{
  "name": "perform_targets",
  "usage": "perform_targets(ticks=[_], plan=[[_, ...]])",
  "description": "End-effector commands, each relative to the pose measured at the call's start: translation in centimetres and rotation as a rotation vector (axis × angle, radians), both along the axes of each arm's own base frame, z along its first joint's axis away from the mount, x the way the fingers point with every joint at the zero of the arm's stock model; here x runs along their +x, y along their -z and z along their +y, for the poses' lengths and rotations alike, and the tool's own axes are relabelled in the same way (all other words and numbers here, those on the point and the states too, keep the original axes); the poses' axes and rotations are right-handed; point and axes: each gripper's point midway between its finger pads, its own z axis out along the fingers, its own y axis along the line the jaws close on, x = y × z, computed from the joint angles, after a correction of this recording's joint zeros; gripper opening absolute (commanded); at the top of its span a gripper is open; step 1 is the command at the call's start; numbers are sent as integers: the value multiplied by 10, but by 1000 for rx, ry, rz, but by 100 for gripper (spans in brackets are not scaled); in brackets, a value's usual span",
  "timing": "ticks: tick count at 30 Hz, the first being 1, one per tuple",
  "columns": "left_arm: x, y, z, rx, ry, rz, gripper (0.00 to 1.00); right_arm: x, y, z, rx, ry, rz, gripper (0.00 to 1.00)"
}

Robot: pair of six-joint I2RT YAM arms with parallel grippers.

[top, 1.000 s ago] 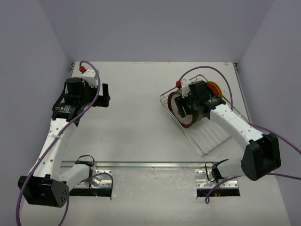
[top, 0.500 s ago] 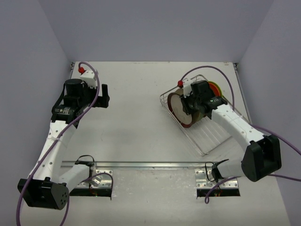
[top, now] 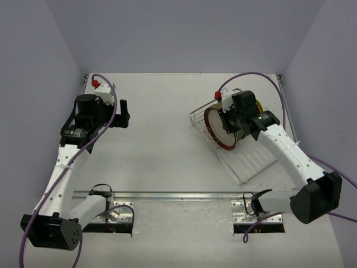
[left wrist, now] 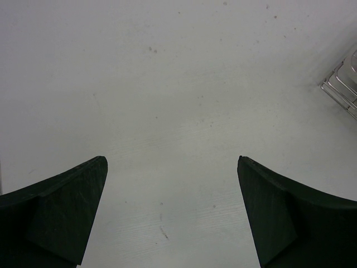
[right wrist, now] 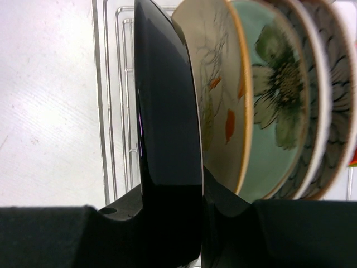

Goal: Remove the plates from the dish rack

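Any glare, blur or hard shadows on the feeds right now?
Right wrist: a thin glare streak runs down the dark plate. Left wrist: evenly lit table, no blur. Top external: diffuse light, faint shadows only.

— What differs from a second ago?
— The right end effector (top: 230, 125) now sits farther toward the back of the bench (top: 156, 145), over the dish rack (top: 245, 163), and the red-rimmed plate (top: 215, 127) it clamps has come along.
— And the plate's attitude?
— It was tilted before. Now its beige face still shows oval from above. The elbow (top: 318, 196) has swung out to the right, and the purple cable (top: 251, 73) arches farther back.
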Motion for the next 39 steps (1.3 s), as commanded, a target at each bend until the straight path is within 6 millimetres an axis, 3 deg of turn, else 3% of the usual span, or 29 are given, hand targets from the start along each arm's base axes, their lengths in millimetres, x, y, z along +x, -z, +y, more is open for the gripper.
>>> perform_targets(ticks=[1,11,14,19,24,30,33,39], plan=[[5,-19,3,-18,-18,-72,100,26,-99,18,107,-57,-296,0],[6,-26,-6,-48,20,-76,100,26,-141,17,121,-79,-398,0],[4,-29,-17,-81,71,-80,100,18,-150,29,184,-122,-382,0],[-16,-54,-63,-184,351,-161,100,3,-160,53,297,-229,-340,0],[-40,-78,-105,-310,637,-181,99,-21,-167,93,462,-421,-235,0],[-49,-77,-143,-480,831,-37,91,-51,-170,131,685,-597,-36,0],[-45,-73,-153,-474,848,-16,90,-53,-170,142,755,-632,30,0],[-59,-66,-181,-547,973,70,85,-53,-164,156,847,-676,138,0]])
